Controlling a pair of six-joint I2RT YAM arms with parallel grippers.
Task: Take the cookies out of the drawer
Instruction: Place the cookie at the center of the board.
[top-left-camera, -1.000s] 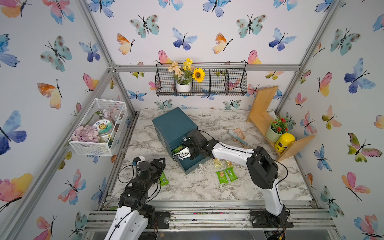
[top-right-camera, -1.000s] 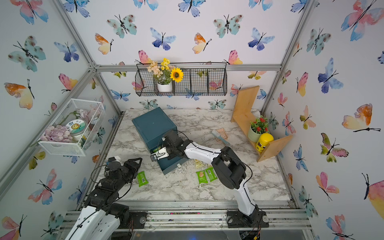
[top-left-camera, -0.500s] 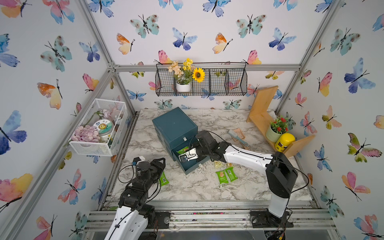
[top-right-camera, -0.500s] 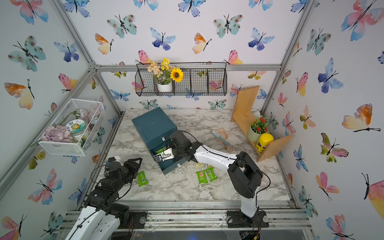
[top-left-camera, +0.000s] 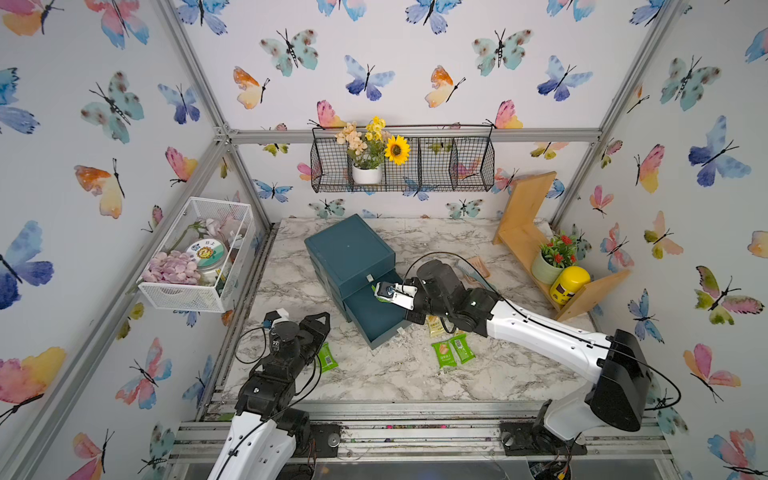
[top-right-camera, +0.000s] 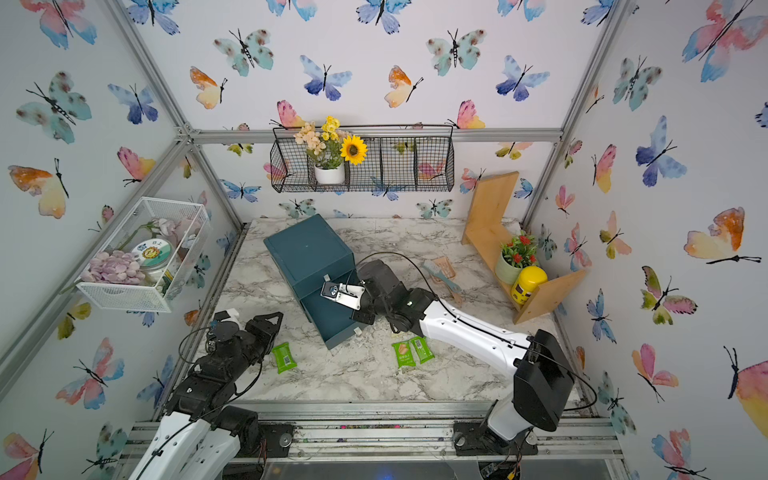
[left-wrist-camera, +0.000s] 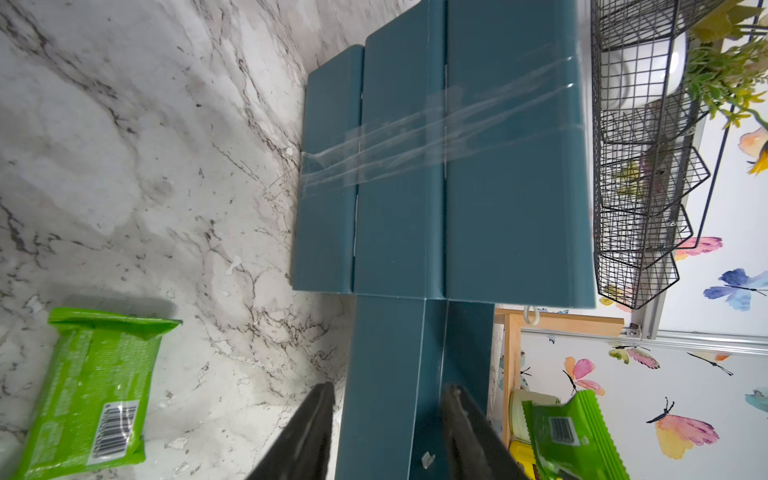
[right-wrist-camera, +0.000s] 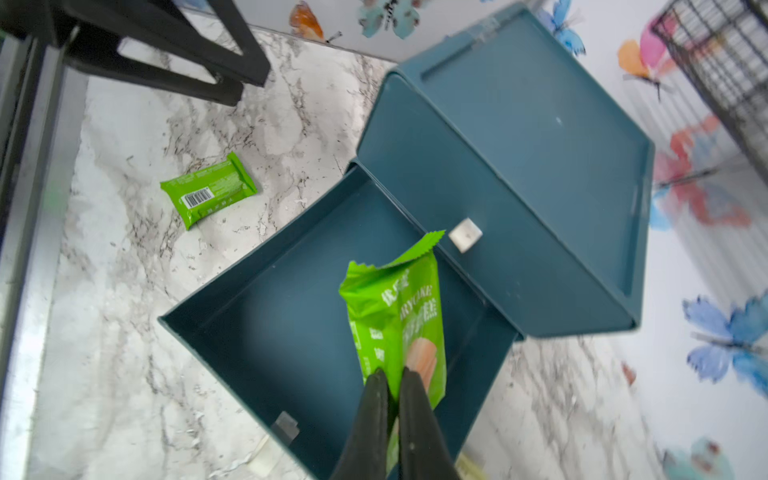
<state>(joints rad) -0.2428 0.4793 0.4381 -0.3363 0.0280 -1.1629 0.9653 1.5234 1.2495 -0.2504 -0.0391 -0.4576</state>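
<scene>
- Left gripper (left-wrist-camera: 389, 386) at the table's front edge, jaws parted around nothing; one green cookie packet (top-left-camera: 327, 358) lies just beside it
- Two more green packets (top-left-camera: 444, 354) lie side by side on the marble tabletop (top-left-camera: 374, 374); behind them is a pale yellow packet (top-left-camera: 435, 325), seemingly half under the right arm
- Right gripper (right-wrist-camera: 392, 374) is clenched on the end of a held green packet (right-wrist-camera: 395, 316), lifted above the open drawer (right-wrist-camera: 249, 257) of the teal cabinet (top-left-camera: 349, 249)

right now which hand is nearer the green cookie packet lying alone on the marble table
Left. The left hand is beside the lone green cookie packet; the right hand is over the open teal plastic drawer, gripping another green packet.
</scene>
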